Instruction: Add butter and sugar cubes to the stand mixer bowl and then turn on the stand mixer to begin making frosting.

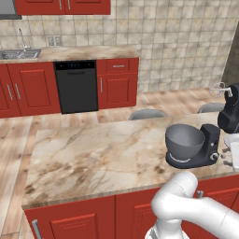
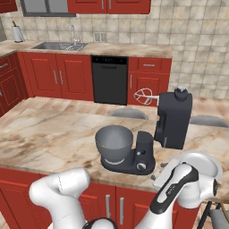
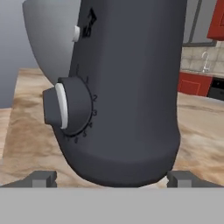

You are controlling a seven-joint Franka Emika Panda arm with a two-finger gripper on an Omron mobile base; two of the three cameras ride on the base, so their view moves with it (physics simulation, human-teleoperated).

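Landmark: stand mixer (image 2: 147,147), dark charcoal, standing near the front edge of the marble table (image 1: 93,154). Its head is tilted up and back; the wire whisk (image 2: 145,96) points out from the raised head toward the bowl's side.

Stand mixer bowl (image 2: 114,143): grey metal, seated on the mixer's round base, directly beside the column, on the side away from the white plate. From both base views no contents can be made out inside it.

Silver knob (image 2: 142,167): low on the column, facing the front edge of the table. In the hand view the knob (image 3: 61,106) sits on a numbered dial on the column's side, left of centre, with the bowl's grey wall (image 3: 48,39) behind and above it.

White plate (image 2: 203,164): on the table just beside the mixer, on the side opposite the bowl, partly hidden by the arm. Contents cannot be told.

Pincer (image 3: 111,179): jaws spread wide, one fingertip (image 3: 41,178) showing at each lower corner of the hand view, with the foot of the mixer column between them. Very close to the column; contact cannot be told. Nothing pinched.

Arm reaches up from below the table's front edge toward the mixer's base.

Sugar cubes and butter: cannot be made out.
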